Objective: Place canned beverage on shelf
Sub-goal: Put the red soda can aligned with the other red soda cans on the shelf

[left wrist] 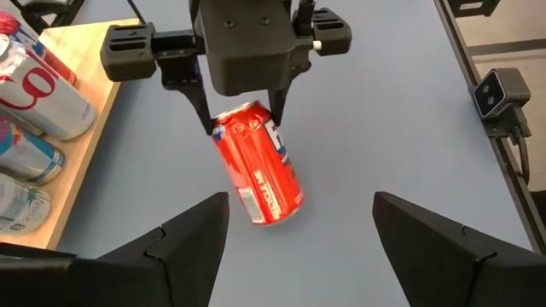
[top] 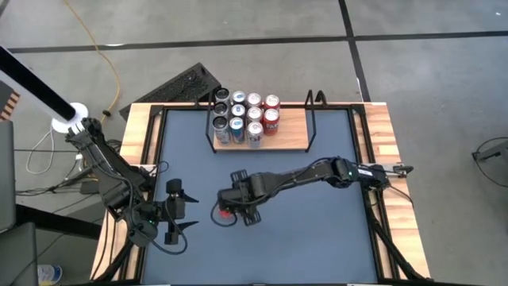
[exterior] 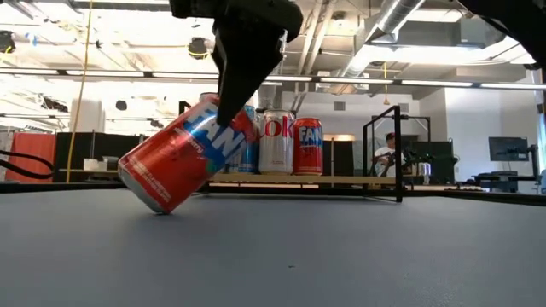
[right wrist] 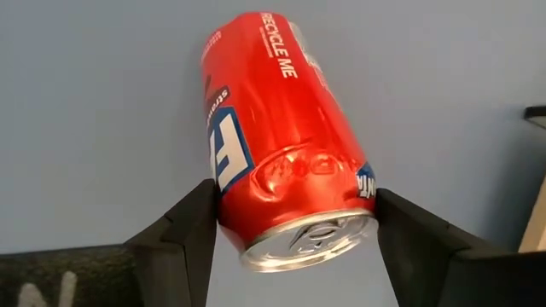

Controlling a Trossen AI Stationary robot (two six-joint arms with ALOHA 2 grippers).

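While tilted, red can point(right wrist: 281, 136), right gripper point(right wrist: 294, 226) clamping

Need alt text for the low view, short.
The right gripper holds a red can by its top end, tilted, with its bottom edge just above the dark table. More cans stand on the shelf behind.

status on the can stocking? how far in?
Done: eleven cans already stand on the shelf's left part. In hand: the right gripper is shut on a dented red can near its top, tilted with its bottom edge just above the table. Left: lift and shelve it. Left gripper waits open nearby.
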